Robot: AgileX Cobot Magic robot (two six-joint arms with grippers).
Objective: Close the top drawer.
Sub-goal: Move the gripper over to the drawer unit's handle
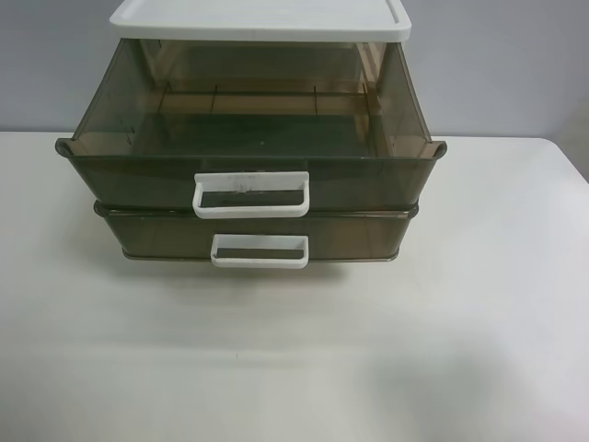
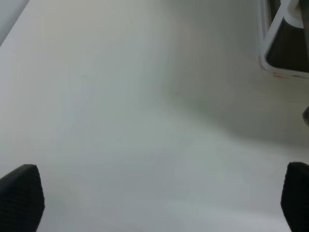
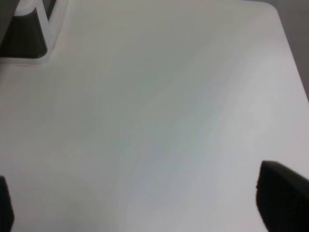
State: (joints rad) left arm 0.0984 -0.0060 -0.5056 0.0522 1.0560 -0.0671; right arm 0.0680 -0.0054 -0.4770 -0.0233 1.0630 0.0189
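The top drawer (image 1: 129, 180) is smoky brown-grey translucent plastic and stands pulled far out from under the white lid (image 1: 258, 18). It is empty, and its white loop handle (image 1: 250, 193) faces the camera. Neither arm shows in the exterior high view. My right gripper (image 3: 145, 208) is open over bare table, with a white corner (image 3: 41, 29) of the unit at the frame's edge. My left gripper (image 2: 159, 203) is open over bare table, with a white corner of the unit at its frame's edge.
The lower drawer (image 1: 359, 235) sits almost fully in, with its white handle (image 1: 259, 250) below the upper one. The unit stands at the back of a white table (image 1: 460, 322). A grey wall is behind it. The table's edge shows at the far right.
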